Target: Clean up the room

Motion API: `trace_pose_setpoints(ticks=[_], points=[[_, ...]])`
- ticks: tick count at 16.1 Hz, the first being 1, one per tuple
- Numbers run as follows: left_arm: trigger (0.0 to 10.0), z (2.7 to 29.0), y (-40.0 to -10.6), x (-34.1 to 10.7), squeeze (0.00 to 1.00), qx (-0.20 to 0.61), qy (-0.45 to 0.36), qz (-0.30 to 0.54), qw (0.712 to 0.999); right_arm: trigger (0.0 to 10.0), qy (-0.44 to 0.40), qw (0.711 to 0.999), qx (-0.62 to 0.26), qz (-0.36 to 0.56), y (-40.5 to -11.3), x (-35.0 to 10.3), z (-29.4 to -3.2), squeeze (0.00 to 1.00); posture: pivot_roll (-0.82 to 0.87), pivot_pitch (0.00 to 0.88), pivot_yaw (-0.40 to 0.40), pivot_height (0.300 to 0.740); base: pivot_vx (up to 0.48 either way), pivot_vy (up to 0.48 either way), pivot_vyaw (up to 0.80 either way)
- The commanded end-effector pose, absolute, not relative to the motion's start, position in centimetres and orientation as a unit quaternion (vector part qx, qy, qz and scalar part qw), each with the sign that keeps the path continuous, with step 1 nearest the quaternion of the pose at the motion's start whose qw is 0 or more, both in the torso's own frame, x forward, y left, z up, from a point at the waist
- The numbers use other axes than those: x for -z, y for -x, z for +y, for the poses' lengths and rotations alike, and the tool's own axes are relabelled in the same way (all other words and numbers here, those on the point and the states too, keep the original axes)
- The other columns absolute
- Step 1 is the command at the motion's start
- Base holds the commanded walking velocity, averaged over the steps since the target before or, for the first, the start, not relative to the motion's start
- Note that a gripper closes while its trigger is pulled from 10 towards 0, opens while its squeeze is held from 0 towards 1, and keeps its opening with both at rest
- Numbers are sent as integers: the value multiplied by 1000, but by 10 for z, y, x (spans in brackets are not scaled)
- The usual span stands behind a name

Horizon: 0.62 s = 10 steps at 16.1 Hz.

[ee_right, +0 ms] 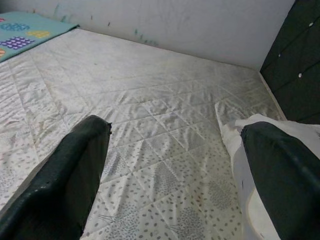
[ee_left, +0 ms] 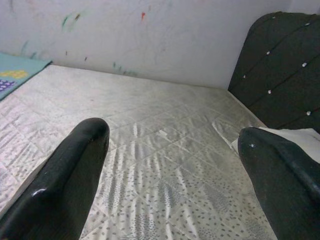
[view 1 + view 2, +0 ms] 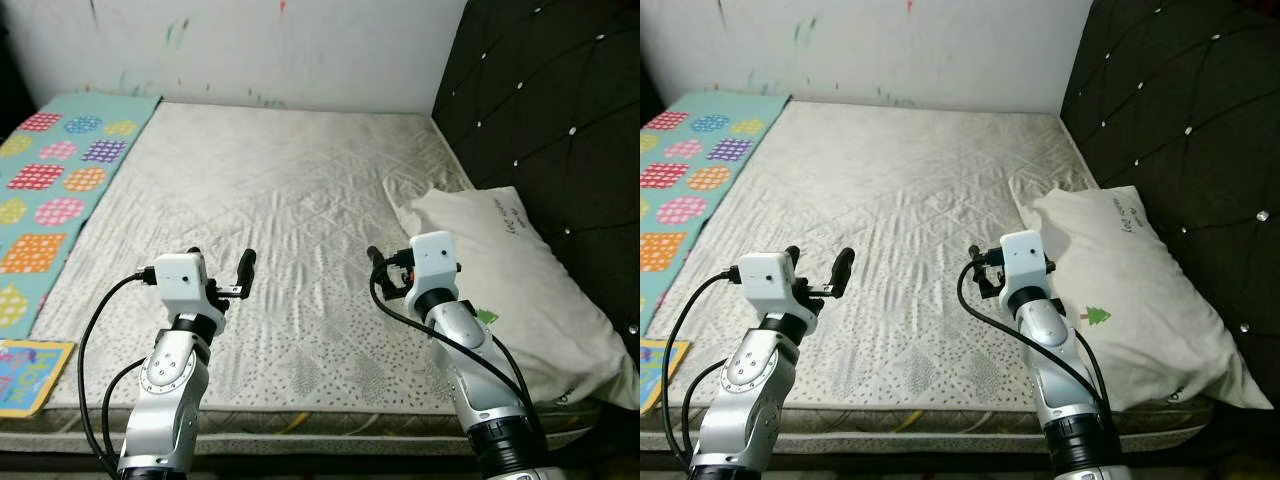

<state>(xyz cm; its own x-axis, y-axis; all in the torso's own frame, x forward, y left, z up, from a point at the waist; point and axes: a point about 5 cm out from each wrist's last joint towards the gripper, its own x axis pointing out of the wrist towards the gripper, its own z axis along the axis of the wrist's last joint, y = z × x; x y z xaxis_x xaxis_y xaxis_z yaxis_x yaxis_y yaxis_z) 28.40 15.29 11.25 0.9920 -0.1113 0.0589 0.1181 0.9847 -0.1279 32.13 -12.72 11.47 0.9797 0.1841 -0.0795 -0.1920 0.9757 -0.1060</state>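
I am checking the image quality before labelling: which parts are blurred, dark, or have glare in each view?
Eye views: sharp and evenly lit; the mattress shows its quilting clearly, the headboard is dark but its studs are visible. Left wrist view: the near fingers are out of focus, with a small glare spot low on one; the mattress behind is sharper. Right wrist view: blurred fingers, pillow edge soft.

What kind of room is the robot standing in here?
Most likely a bedroom: a bare quilted mattress, a white pillow against a dark tufted headboard, and a colourful patterned blanket along the mattress's left side.
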Motion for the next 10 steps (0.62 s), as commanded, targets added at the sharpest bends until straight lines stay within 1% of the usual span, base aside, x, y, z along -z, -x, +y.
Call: trace_pose_setpoints(ticks=[1, 4, 10], points=[[10000, 151, -285, -111, 0, 62, 67, -19, 996, 10000, 56, 994, -91, 34, -323, -115, -129, 0, -88, 21, -52, 740, 0, 0, 0], [10000, 150, -285, -110, 0, 63, 70, -20, 995, 10000, 57, 994, -91, 32, -325, -117, -129, 0, -90, 14, -52, 740, 0, 330, 0], [10000, 150, -286, -111, 0, 62, 70, -22, 995, 10000, 60, 993, -97, 26, -324, -119, -127, 0, -90, 11, -54, 740, 0, 444, 0]])
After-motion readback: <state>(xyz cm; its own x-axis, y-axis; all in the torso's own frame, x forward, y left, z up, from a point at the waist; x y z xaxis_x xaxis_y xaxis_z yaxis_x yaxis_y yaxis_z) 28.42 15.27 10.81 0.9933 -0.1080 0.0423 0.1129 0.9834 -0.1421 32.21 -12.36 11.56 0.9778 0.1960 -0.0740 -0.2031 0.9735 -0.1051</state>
